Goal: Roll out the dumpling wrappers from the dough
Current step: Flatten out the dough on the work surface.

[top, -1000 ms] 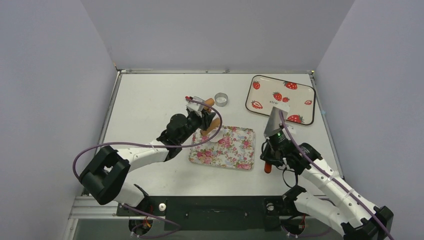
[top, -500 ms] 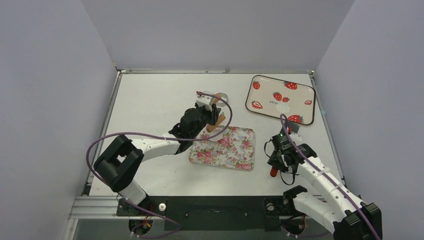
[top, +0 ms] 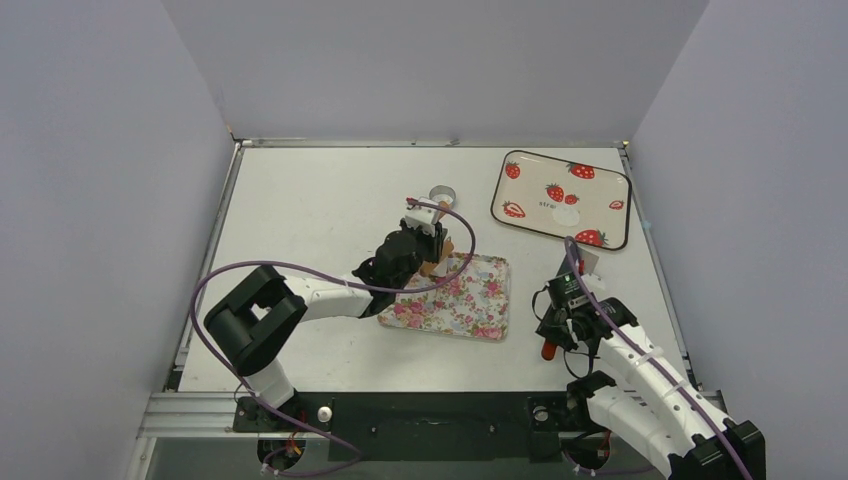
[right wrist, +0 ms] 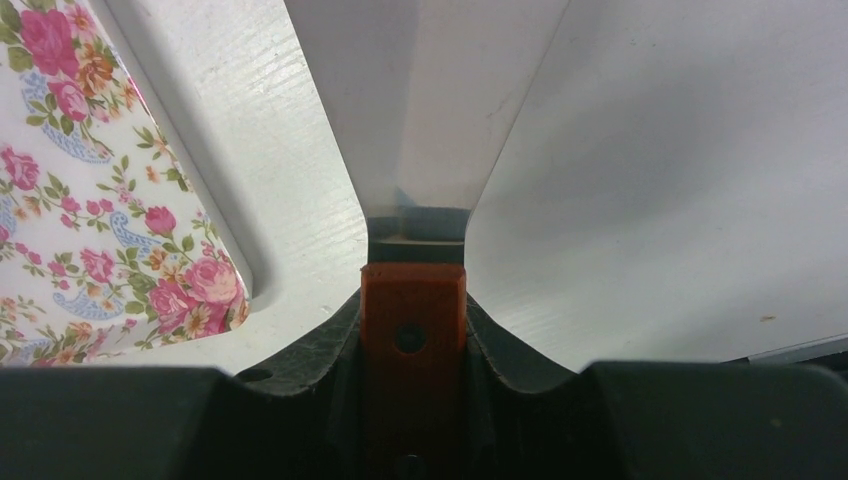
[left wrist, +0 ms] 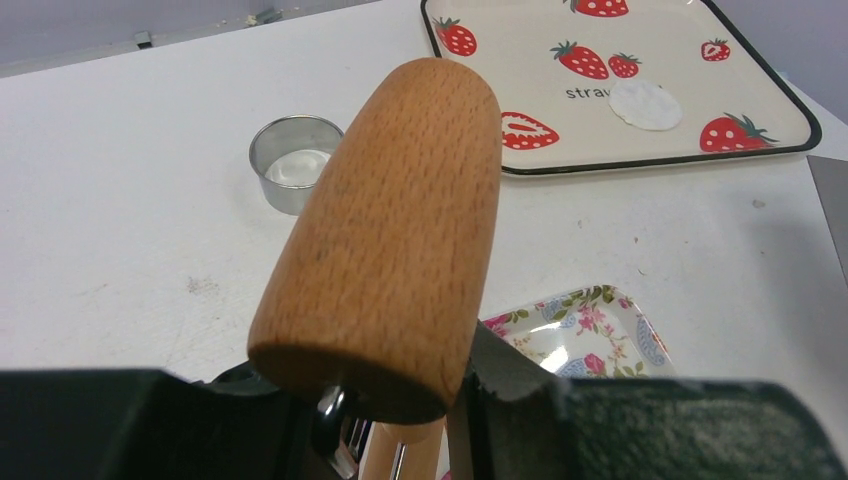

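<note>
Left hand (top: 422,238) is clamping the wooden rolling pin (left wrist: 390,230) by its thin handle, jaws partly closed around it, over the far-left corner of the floral tray (top: 480,300) — the pin's long axis is pointing away from the wrist, toward the metal ring (left wrist: 285,192). The dough is showing; I judge it is lying partly beneath the pin, nearer the left arm. Right hand (right wrist: 414,320) is gripping the red-handled spatula (right wrist: 425,120) just right of that tray. One dumpling wrapper (left wrist: 645,103) is resting on the strawberry tray (left wrist: 700,90) — partly covering lettering that begins "straw".
</note>
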`<action>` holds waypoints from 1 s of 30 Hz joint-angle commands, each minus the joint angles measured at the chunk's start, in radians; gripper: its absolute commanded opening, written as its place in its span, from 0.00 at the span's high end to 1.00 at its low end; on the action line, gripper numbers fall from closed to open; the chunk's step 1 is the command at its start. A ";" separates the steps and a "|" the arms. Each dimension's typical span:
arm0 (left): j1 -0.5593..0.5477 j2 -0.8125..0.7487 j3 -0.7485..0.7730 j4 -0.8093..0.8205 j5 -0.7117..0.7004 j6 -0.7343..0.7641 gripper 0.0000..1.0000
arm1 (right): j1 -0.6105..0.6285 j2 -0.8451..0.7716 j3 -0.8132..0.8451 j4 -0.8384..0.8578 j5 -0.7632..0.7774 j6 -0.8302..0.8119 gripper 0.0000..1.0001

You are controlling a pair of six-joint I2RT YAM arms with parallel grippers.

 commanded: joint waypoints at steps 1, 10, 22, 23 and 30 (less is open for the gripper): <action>-0.011 -0.022 -0.010 0.146 -0.025 0.010 1.00 | -0.008 -0.017 0.006 0.034 0.013 0.006 1.00; -0.005 -0.036 0.006 0.156 -0.002 0.048 1.00 | -0.007 -0.020 0.024 0.011 0.025 -0.012 1.00; 0.029 -0.012 0.047 0.172 0.062 0.073 1.00 | -0.008 -0.003 0.040 -0.003 0.032 -0.037 1.00; 0.027 -0.007 0.042 0.171 0.061 0.066 1.00 | -0.007 -0.004 0.037 -0.003 0.032 -0.037 1.00; 0.020 0.005 -0.033 0.145 0.036 0.040 1.00 | -0.009 -0.009 0.034 -0.003 0.033 -0.036 1.00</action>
